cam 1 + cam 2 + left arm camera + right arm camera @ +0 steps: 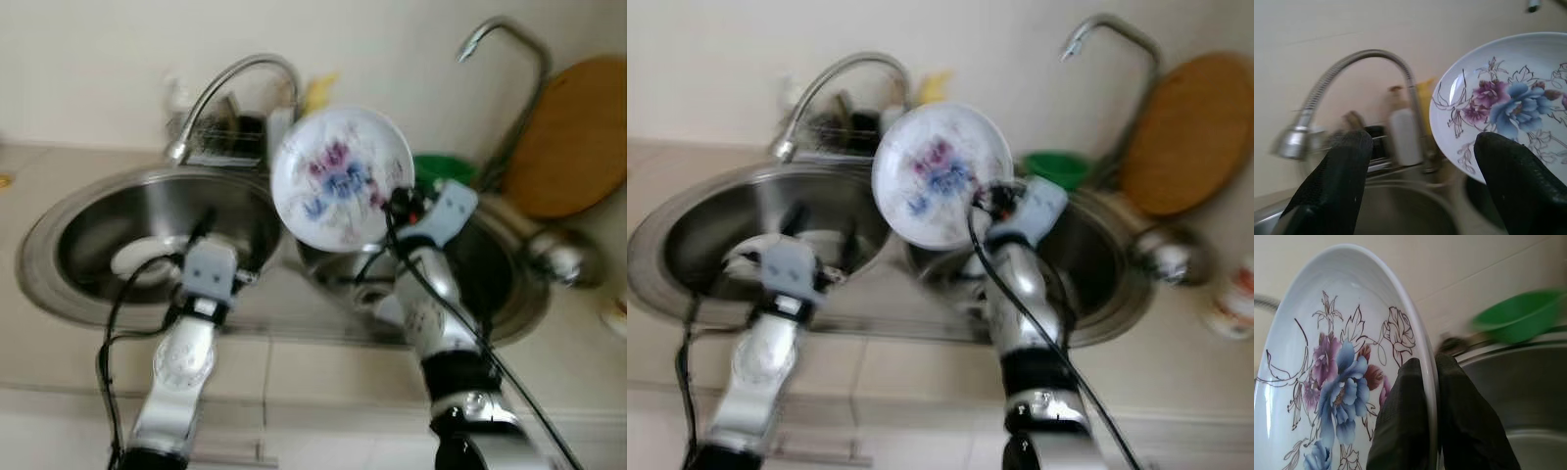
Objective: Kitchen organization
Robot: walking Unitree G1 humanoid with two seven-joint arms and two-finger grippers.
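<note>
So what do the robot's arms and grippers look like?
Both arms are shiny silver tubes with black joints lower down. Each wrist carries a pale blue-grey block, and thin black cables loop along them. The left gripper and right gripper each have two long, black, textured fingers.

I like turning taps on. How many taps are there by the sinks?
2: a bendy tap behind the left sink, and a thin curved one behind the right sink, beside the wooden board.
</note>
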